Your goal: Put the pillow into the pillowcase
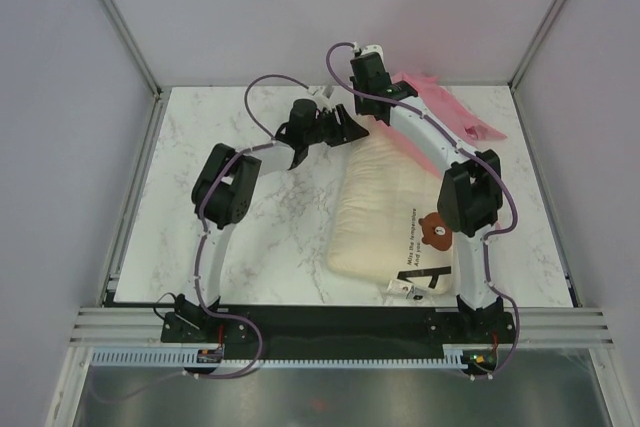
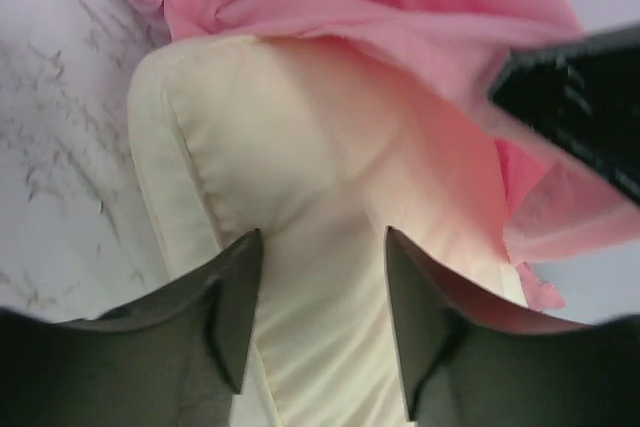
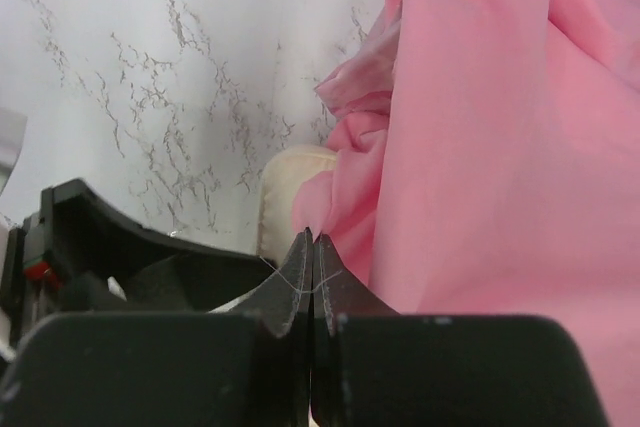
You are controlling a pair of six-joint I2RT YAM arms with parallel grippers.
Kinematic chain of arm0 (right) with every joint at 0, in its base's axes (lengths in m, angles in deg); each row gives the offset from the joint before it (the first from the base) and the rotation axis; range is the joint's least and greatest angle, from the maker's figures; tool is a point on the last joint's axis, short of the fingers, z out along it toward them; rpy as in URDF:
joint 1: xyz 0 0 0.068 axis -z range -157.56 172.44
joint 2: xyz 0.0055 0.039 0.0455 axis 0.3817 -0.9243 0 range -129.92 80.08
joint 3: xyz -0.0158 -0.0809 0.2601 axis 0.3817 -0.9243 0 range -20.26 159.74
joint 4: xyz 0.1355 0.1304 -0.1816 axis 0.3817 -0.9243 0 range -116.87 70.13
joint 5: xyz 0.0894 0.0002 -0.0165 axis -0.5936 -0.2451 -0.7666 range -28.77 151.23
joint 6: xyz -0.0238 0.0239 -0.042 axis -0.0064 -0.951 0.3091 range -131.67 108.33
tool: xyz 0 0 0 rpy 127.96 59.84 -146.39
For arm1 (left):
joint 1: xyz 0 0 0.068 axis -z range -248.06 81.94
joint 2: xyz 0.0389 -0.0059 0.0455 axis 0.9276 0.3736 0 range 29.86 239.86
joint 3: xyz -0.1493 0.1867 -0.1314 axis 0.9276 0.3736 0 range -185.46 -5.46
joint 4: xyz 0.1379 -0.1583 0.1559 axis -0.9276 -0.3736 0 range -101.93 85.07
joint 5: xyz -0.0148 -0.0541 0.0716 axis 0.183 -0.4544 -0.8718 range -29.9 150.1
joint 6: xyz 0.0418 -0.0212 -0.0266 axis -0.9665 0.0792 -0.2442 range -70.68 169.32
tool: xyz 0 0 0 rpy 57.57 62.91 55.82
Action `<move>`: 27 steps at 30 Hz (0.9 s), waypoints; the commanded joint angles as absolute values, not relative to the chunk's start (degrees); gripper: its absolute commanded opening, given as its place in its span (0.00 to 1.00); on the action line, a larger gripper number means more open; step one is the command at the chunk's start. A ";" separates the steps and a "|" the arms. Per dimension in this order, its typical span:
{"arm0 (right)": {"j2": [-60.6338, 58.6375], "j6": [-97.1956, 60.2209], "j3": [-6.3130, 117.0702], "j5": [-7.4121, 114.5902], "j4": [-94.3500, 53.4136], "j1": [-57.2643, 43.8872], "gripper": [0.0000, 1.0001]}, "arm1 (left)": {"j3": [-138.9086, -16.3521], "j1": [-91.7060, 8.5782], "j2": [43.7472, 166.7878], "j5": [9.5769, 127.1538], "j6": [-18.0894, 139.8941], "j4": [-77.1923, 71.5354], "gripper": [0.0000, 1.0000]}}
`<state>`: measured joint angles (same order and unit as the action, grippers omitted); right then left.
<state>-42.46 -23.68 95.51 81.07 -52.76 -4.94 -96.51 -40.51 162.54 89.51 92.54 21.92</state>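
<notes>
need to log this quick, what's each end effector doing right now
left end effector: open, holding nothing, poised over the end of the pillow.
right end effector: closed, apparently pinching the edge of the pillowcase.

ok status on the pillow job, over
Left gripper open over pillow far end. Right gripper shut on pillowcase edge, fabric draped over that end. Pillow mostly outside the case. No obstruction seen.
</notes>
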 commanded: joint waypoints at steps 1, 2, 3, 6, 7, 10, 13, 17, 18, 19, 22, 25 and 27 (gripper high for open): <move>-41.73 -23.80 98.05 82.32 -52.13 -4.81 0.00 | -89.16 -40.03 153.89 87.18 88.63 21.44 0.64; -41.73 -23.80 97.78 82.24 -52.13 -4.72 0.00 | -87.65 -40.11 152.05 85.61 87.74 21.09 0.68; -41.56 -24.06 97.52 82.06 -52.04 -4.63 0.00 | -86.42 -40.29 149.59 84.55 86.60 20.56 0.71; -41.38 -24.15 97.08 81.71 -52.04 -4.46 0.00 | -83.86 -41.95 147.64 81.46 86.76 16.52 0.72; -41.47 -23.98 97.08 81.36 -52.04 -4.46 0.00 | -83.34 -42.74 147.90 81.55 88.68 16.25 0.72; -41.38 -24.06 97.34 80.57 -52.04 -4.46 0.00 | -85.42 -45.21 151.13 82.87 91.68 14.06 0.69; -41.56 -23.98 97.78 79.60 -52.04 -4.46 0.00 | -91.30 -45.30 156.40 85.50 92.39 9.84 0.64; -42.00 -24.15 97.96 78.90 -52.04 -4.46 0.00 | -96.42 -44.25 161.25 89.19 94.76 9.21 0.62; -42.08 -24.24 97.96 78.72 -51.95 -4.46 0.00 | -98.08 -43.90 162.04 90.15 95.63 10.70 0.61; -42.17 -24.15 97.87 78.63 -52.13 -4.46 0.00 | -98.62 -43.02 162.57 91.99 96.08 11.76 0.61; -42.52 -24.33 97.69 77.84 -52.74 -4.46 0.00 | -101.25 -40.30 163.63 93.76 96.78 14.84 0.59; -41.91 -24.86 96.82 75.13 -53.62 -4.89 0.00 | -106.35 -37.05 166.00 95.87 96.78 14.84 0.57; -40.77 -24.94 95.33 76.07 -54.32 -5.60 0.00 | -109.07 -35.64 167.75 95.79 96.52 14.93 0.56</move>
